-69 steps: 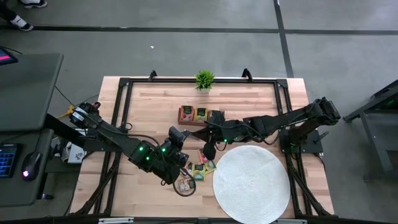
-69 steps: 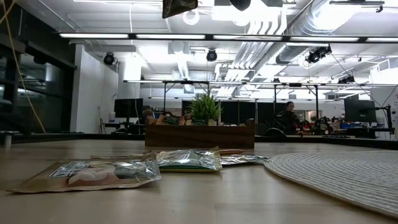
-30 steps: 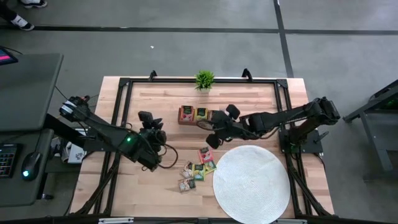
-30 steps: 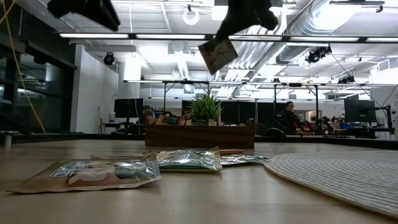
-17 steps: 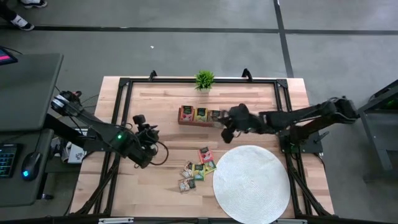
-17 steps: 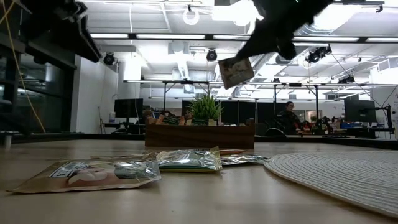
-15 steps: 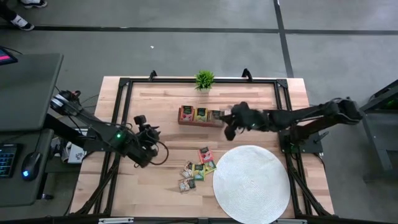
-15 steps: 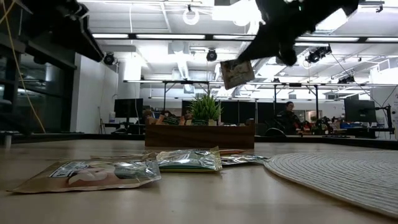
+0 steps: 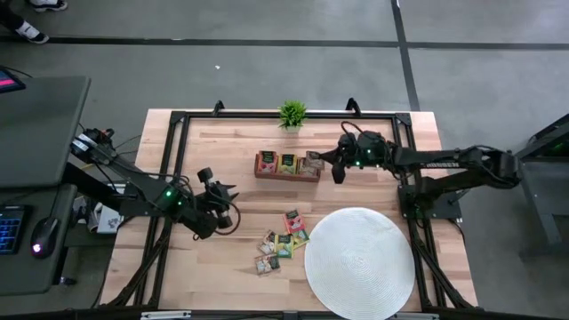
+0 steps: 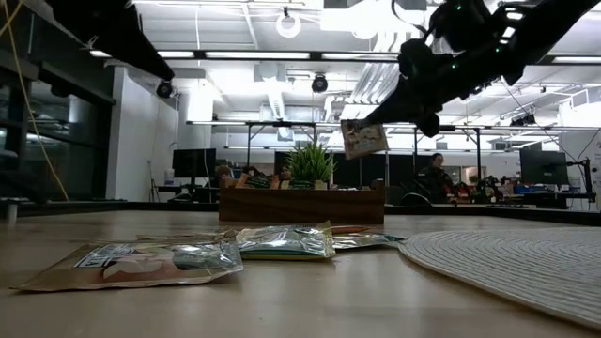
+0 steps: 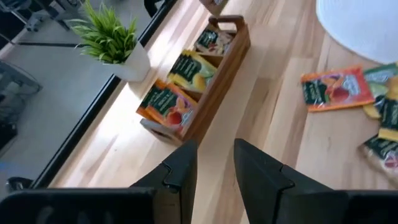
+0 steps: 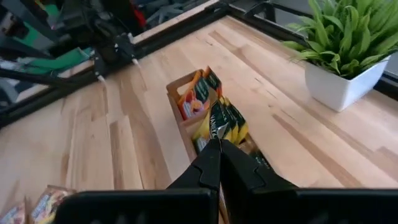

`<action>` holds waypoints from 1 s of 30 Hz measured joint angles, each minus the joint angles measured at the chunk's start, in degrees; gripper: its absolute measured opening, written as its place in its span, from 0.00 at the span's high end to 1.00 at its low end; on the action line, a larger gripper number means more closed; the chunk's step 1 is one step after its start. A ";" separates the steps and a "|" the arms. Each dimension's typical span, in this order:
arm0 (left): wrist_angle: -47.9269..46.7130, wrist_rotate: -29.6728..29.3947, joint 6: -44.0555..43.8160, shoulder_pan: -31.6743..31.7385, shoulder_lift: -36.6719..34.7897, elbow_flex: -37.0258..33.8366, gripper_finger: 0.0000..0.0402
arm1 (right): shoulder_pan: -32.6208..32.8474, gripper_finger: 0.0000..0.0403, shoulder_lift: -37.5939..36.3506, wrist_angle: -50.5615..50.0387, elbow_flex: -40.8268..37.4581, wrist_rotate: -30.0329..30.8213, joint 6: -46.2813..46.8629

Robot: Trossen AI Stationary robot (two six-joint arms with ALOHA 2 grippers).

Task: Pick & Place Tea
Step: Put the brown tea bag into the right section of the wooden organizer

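My right gripper [image 12: 219, 144] was pinched shut on one tea packet [image 10: 363, 138], holding it in the air just above the right end of the wooden box [image 9: 286, 166]. That box had three compartments: pink-red packets [image 11: 166, 107] at one end, yellow ones [image 11: 191, 70] in the middle, and brownish-beige ones [image 11: 213, 41] at the end nearest my claw. How many stood in each I could not tell.

My left gripper [image 11: 213, 167] hung empty over bare table [image 9: 222, 258] to the left, its fingers a narrow gap apart.

On the wood just left of the one round white mat [image 9: 360, 263] lay about five loose packets [image 9: 282, 241]: one pink-red [image 9: 292, 220], the rest yellow, green or brownish-beige.

One potted plant [image 9: 292, 114] stood at the far edge.
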 joint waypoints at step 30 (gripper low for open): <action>3.45 -0.24 -3.28 0.00 0.02 0.02 0.75 | -4.64 1.00 18.59 15.35 0.00 -6.62 0.19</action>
